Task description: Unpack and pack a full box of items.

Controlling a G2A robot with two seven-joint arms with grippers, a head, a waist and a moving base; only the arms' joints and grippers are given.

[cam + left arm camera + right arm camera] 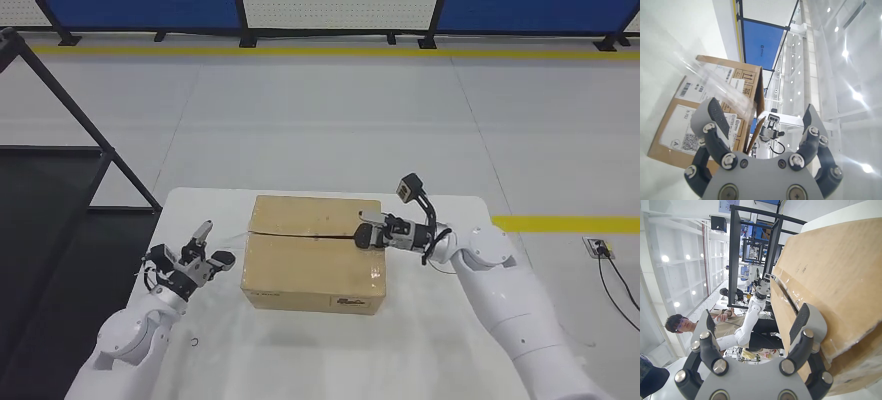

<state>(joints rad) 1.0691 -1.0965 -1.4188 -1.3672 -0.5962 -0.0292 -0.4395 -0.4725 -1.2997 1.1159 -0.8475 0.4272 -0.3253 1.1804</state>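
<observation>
The left arm (130,335) and right arm (505,290) were clad in smooth white shells with rounded joints. The left gripper (762,106) and right gripper (756,311) were built on grey plates, with black linkages, silver screws (728,160) and black ribbed pads (718,115). A black cable (433,225) was looped at the right wrist.

A white table (300,350) holds one brown box (315,260). The box sits near the middle, with a dark line across its top.

I'm seeing a white table (215,210) sitting on pale floor, w/ a black frame (80,116) standing off its left side. A yellow floor line (300,50) is running below blue panels (140,12) at the back. An outlet (597,246) & cable (615,282) are lying on the floor far right.
</observation>
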